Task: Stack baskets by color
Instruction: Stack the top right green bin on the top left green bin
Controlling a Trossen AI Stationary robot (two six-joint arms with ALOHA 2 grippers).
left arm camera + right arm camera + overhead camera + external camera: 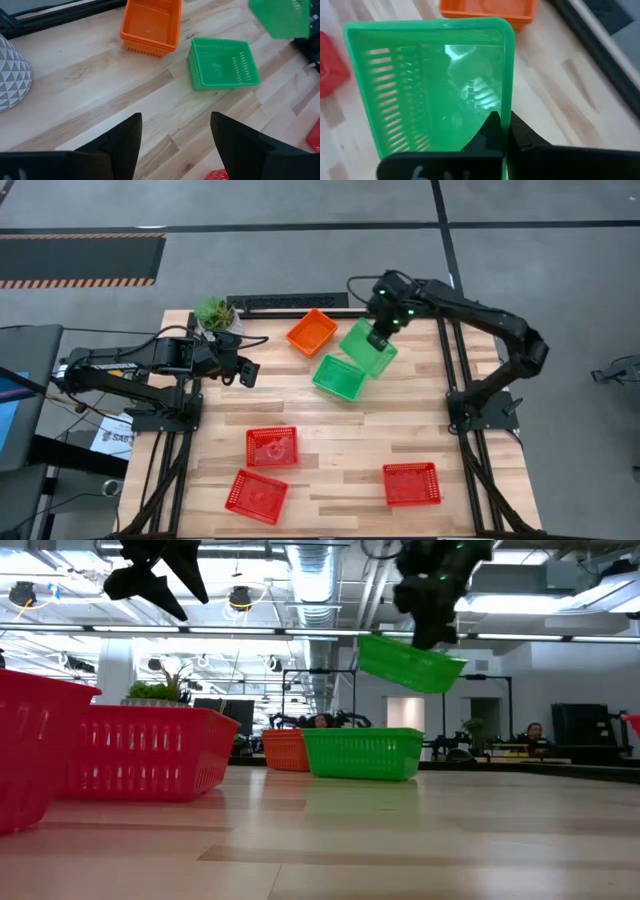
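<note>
My right gripper (380,330) is shut on a green basket (368,350), which hangs in the air (410,662) above the far middle of the table. A second green basket (338,377) rests on its base on the table just below and nearer (222,64). Orange baskets (312,331) sit nested beside it at the far edge (150,25). Three red baskets (272,447) (257,495) (411,484) rest near the front. My left gripper (245,372) hovers open over the table's left part, its fingers (120,142) holding nothing. My right gripper pinches one side wall of the green basket at its rim (509,95), one finger (492,131) inside the basket and the other outside. The fingers come slanting down from above. The basket is lifted clear of the table and tilted, its opening facing up (410,662).
A green plant in a white patterned pot (215,313) stands at the far left corner, close to my left arm (12,75). Bare wood (400,425) lies in the middle of the table between the green baskets and the red ones.
</note>
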